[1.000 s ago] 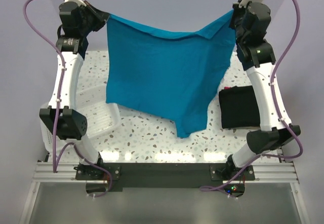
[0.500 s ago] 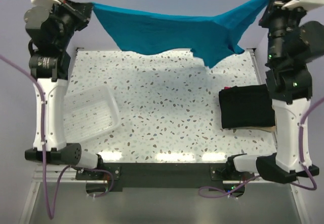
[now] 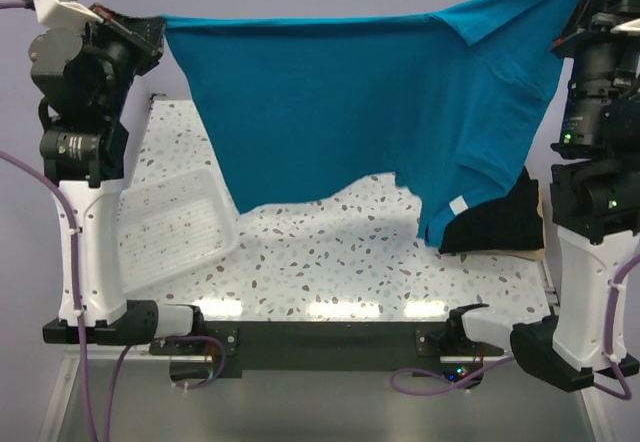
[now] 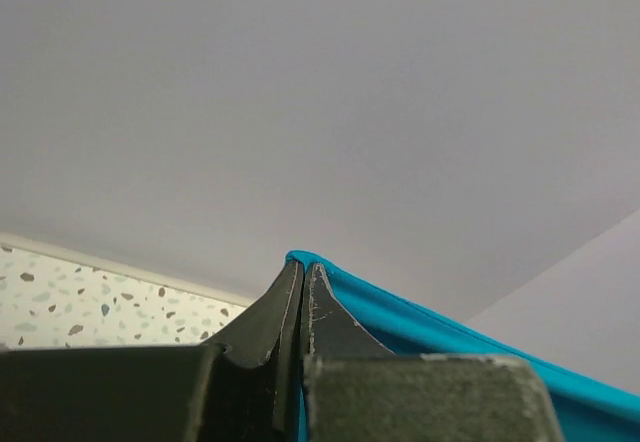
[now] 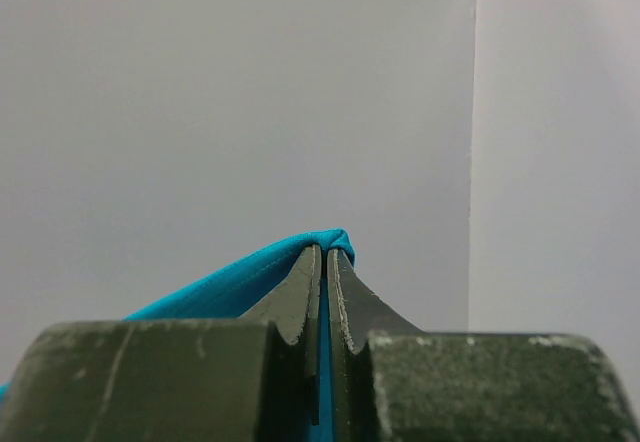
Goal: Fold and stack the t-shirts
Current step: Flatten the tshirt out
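Teal t-shirt (image 3: 350,112) now wider, higher.

**Ops:** Light on top view?
**Me:** Bright, even, from overhead. I see white glare patches on the table (image 3: 300,262), near edge; faint shadow under the teal t-shirt (image 3: 330,112).
**Ops:** Wrists?
**Me:** Dimmer, flat grey. Left gripper (image 4: 304,267) and right gripper (image 5: 325,254) go soft close to my lens; tips sharper.

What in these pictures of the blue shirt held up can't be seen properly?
Top view: the black t-shirt is partly covered by the hanging teal t-shirt.
Top view: the table has its far part hidden behind that shirt.
Top view: the white label near its hem is too small to read.
Wrist views: left fingers and right fingers each pinch an edge; the rest of the shirt is out of frame.
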